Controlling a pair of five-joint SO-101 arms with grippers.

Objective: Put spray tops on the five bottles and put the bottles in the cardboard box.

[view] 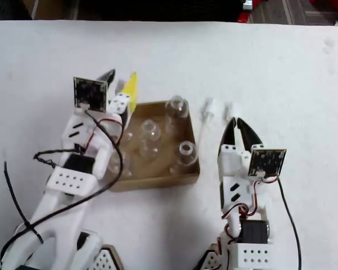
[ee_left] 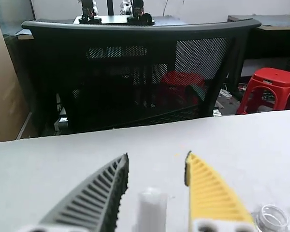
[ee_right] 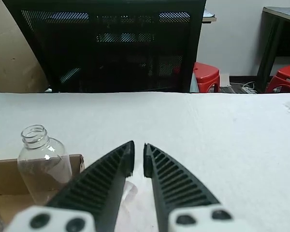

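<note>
Left arm (view: 73, 169) lies alongside the cardboard box (view: 158, 181), jaws spread, a white spray top (ee_left: 151, 210) between them. Right arm (view: 245, 185), jaws almost pressed together, points at loose spray tops (view: 210, 107) just ahead; bottles (view: 150, 130) stand in the box.

Both arms are white printed plastic with black servo blocks (view: 253, 230) at the joints. The left arm (view: 50, 211) has a long black cable (view: 12, 194) trailing beside it, plus thin red and black wires (view: 101, 124) running up to a square dark camera board (view: 90, 93) — the right arm (view: 236, 191) has the same kind of board and wiring. The left hand (ee_left: 157, 157) is mismatched: one dark grey ribbed finger (ee_left: 99, 193), one yellow finger (ee_left: 212, 193). The right hand (ee_right: 138, 145) has two black ribbed fingers (ee_right: 176, 186) on white bases with round screw holes.
</note>
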